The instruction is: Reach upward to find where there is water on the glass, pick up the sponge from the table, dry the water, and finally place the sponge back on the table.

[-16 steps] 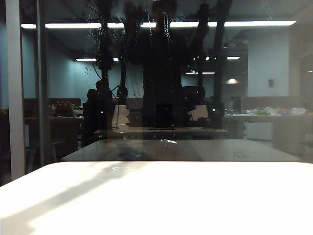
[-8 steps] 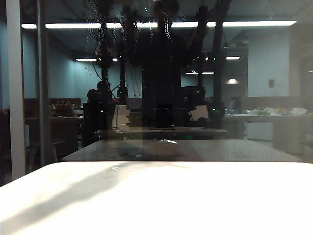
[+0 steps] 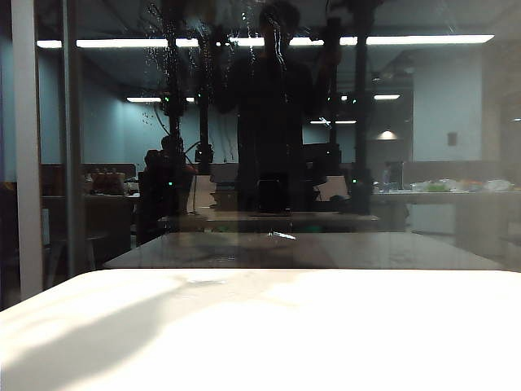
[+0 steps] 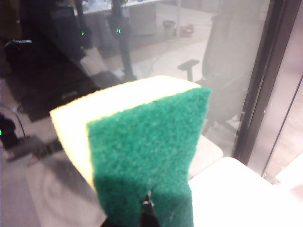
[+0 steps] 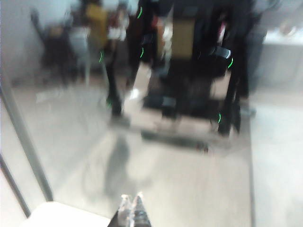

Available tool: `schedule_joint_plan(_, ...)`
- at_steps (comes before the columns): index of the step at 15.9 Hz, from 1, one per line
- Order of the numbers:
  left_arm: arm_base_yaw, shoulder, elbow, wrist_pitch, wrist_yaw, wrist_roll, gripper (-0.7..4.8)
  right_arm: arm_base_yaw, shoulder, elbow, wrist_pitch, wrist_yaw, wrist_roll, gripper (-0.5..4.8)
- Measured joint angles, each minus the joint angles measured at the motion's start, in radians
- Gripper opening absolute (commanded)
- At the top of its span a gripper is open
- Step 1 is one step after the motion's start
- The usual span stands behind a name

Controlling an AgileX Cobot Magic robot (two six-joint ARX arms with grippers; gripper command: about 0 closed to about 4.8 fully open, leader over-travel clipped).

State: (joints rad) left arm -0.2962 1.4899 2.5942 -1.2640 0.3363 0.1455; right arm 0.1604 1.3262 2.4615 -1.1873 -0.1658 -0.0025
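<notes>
Left fingers (image 4: 147,210) clamped on sponge (image 4: 142,156) near glass (image 4: 142,56); right fingers (image 5: 132,208) together, empty.

Long white ceiling light strips (image 3: 269,40) run across the top of the exterior frame. At middle left sits an office chair (image 3: 163,191); desks with clutter (image 3: 456,189) stand at right.

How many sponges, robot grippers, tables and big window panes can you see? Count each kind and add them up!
sponge: 1, held in the shut left gripper
grippers: 2, the left gripper and the shut right gripper, both up near the glass
table: 1
glass: 1 pane, with water streaks up high
Total: 5
</notes>
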Motion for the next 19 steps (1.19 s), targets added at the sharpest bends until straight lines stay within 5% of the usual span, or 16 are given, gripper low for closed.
schedule_joint_plan(3,0.000,-0.069,-0.121,-0.072,-0.048,0.005,-0.06,0.032,-0.097,-0.185,-0.004,0.066,-0.021,-0.05)
schedule_joint_plan(5,0.000,-0.220,-0.351,-0.055,-0.056,0.023,-0.06,0.032,-0.214,-0.343,0.044,0.122,-0.026,-0.05)
schedule_joint_plan(13,0.000,-0.715,-1.147,0.299,-0.050,-0.073,-0.06,0.032,-0.456,-0.692,0.190,0.146,-0.048,-0.05)
schedule_joint_plan(19,0.000,-0.828,-1.410,0.354,-0.048,-0.100,-0.06,0.032,-0.685,-1.137,0.390,0.191,0.014,-0.05)
